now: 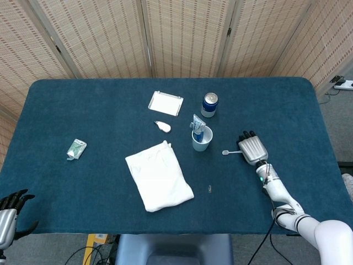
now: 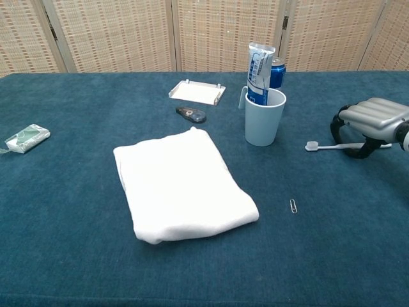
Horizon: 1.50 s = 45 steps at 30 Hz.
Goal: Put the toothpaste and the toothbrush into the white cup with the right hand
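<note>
The white cup [image 1: 201,140] [image 2: 264,117] stands upright near the table's middle, and the blue-and-white toothpaste tube [image 1: 197,128] [image 2: 259,73] stands in it. Just right of the cup, a white toothbrush [image 1: 231,152] [image 2: 329,146] lies flat on the cloth, bristle head toward the cup. My right hand [image 1: 252,148] [image 2: 372,121] arches over its handle with the fingers curled down around it and the thumb against it. My left hand [image 1: 8,212] hangs off the near left table corner, fingers apart and holding nothing.
A blue can [image 1: 209,104] stands just behind the cup. A folded white towel [image 1: 159,175], a paperclip [image 2: 293,206], a small tape dispenser [image 1: 162,126], a white tray [image 1: 165,103] and a green packet [image 1: 76,148] lie on the blue table [image 1: 83,110].
</note>
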Tool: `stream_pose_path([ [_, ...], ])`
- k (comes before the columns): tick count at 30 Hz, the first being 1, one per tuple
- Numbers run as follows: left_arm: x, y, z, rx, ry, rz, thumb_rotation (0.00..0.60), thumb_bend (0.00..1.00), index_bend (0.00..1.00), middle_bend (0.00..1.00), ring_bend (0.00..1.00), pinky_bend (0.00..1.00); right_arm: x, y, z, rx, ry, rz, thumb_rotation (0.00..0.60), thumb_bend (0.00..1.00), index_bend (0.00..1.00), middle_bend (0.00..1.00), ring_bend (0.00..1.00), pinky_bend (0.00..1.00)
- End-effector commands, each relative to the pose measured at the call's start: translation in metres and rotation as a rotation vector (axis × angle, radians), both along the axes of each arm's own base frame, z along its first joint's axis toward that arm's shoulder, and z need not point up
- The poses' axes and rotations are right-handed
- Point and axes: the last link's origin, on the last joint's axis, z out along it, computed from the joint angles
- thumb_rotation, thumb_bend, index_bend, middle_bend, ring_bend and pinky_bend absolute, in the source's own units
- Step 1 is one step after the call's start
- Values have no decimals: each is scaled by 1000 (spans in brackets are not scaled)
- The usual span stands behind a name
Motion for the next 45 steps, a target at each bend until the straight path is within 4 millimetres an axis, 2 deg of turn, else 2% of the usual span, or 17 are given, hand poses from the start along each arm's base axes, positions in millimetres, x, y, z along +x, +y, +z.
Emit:
stream_pose_path([
  [1, 0, 0, 0, 1, 0, 0, 600, 270, 270, 171, 151, 178, 0, 1, 0, 0, 0, 0, 600, 335, 525, 315, 147, 212],
  [8, 0, 0, 1, 3, -1, -1, 600, 270, 270, 171, 151, 177, -1, 3, 4, -14, -18, 1, 600, 361, 575, 324, 147, 212],
  [17, 2, 0, 2, 8, -2, -10, 600, 270, 270, 171, 151, 177, 11, 9, 30, -96, -195, 26, 600, 372, 601, 338, 147, 208],
  [21, 4, 1, 1, 6, -4, -16, 600, 270, 270, 171, 151, 177, 25, 11, 45, -129, -358, 25, 600, 372, 606, 336, 147, 197],
  [31, 7, 1, 3, 13, -3, -24, 600, 270, 270, 171, 151, 178, 82, 16, 78, -132, -853, 11, 600, 371, 616, 332, 142, 197],
  [38, 7, 0, 4, 14, -2, -25, 600, 270, 270, 171, 151, 178, 106, 15, 75, -62, -1108, -45, 600, 362, 616, 298, 86, 188],
  [45, 7, 0, 5, 15, 2, -21, 600, 270, 270, 171, 151, 177, 118, 10, 54, -21, -1289, -85, 600, 344, 616, 278, 43, 167],
])
